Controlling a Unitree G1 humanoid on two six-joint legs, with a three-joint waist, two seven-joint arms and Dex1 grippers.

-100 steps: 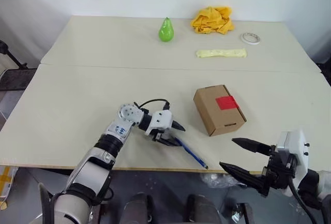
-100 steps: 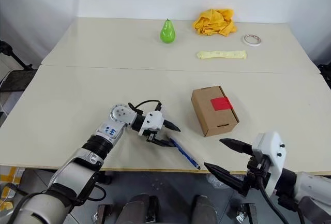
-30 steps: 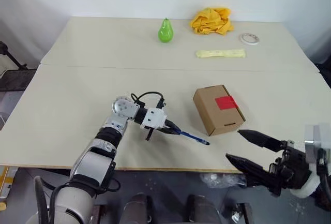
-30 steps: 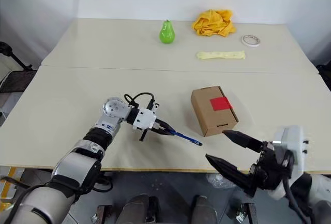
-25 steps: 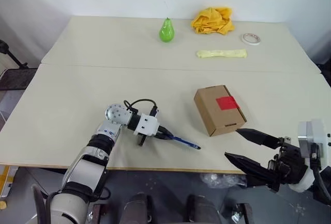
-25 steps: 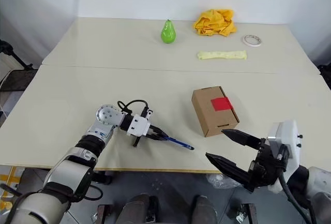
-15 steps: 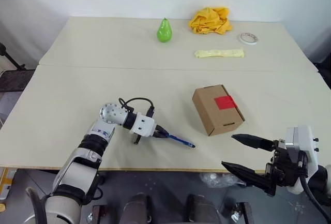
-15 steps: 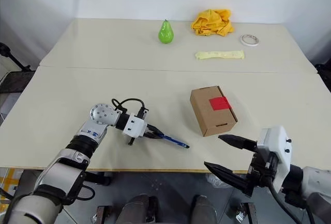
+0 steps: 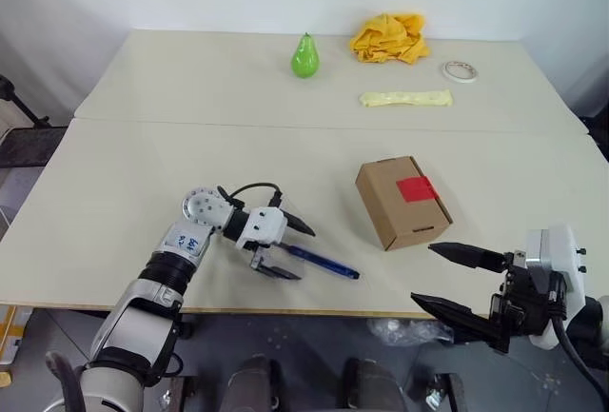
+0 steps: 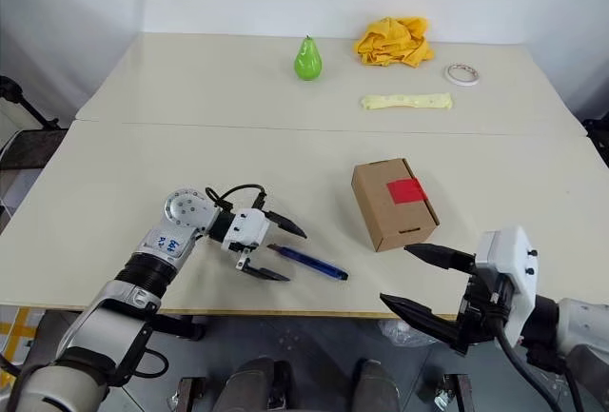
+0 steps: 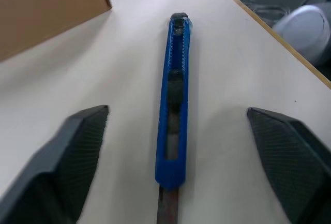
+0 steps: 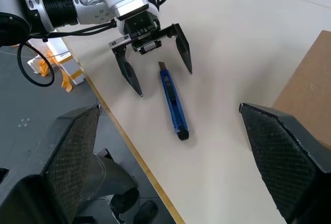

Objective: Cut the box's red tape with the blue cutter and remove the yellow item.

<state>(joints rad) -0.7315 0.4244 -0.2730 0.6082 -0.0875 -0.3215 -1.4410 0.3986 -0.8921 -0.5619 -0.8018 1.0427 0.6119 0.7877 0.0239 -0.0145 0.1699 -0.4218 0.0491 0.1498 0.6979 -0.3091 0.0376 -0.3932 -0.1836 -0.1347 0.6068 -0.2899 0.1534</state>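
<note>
i'm at the pickup step: left fingers (image 9: 286,252) spread wide and empty around the blue cutter (image 9: 320,262) lying flat on the surface (image 9: 124,174), right fingers (image 9: 453,284) wide, empty; box (image 9: 402,201) taped, so next regrip.

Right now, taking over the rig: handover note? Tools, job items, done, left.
Left tool: open, holding nothing, fingers either side of the cutter's near end.
Right tool: open, empty, off the table's front edge near the box.
Cutter: flat on the table by the front edge, between left tool and box.
Box: closed, red tape on top intact.
Yellow item: not visible.
Done: nothing judging by the box; tape uncut.
Left: grip cutter, slit tape, open box, take the item out.
</note>
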